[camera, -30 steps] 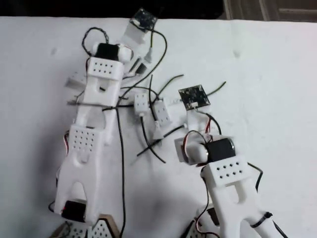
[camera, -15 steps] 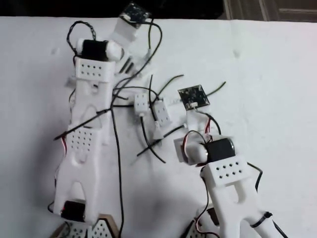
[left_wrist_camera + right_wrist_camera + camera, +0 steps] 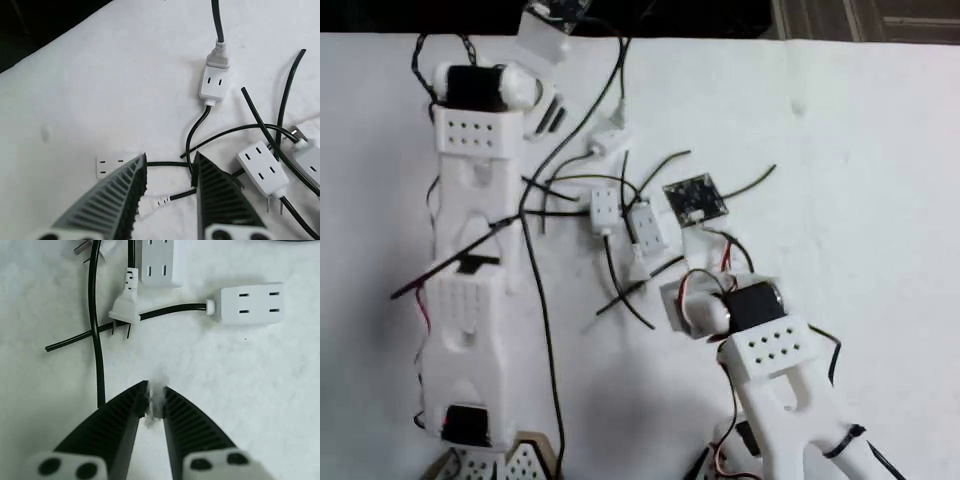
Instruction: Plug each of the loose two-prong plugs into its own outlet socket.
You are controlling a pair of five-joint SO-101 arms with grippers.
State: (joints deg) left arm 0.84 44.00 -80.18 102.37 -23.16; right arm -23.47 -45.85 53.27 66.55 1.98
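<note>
My left gripper (image 3: 170, 159) (image 3: 548, 112) stands open near the table's far left edge, with a black cable (image 3: 170, 164) and a white plug (image 3: 150, 205) lying between its fingers. A white outlet socket (image 3: 214, 82) (image 3: 605, 140) beyond it has a plug (image 3: 219, 55) seated in one end. A flat white socket (image 3: 112, 165) lies beside one finger. My right gripper (image 3: 154, 390) (image 3: 685, 250) is shut on a small blurred white piece (image 3: 152, 402) that I cannot identify. Ahead of it lie a loose two-prong plug (image 3: 125, 310) (image 3: 638, 268) and two sockets (image 3: 252, 305) (image 3: 159, 262).
Black cables (image 3: 620, 290) cross the middle of the white table (image 3: 860, 150) around the two central sockets (image 3: 605, 205) (image 3: 647, 228). A further socket (image 3: 262, 167) lies among cables near the left gripper. The table's far right side is bare. Dark floor lies past the far edge.
The left arm has swung away from the central cluster toward the table's far left edge. The right arm has shifted slightly to the left.
</note>
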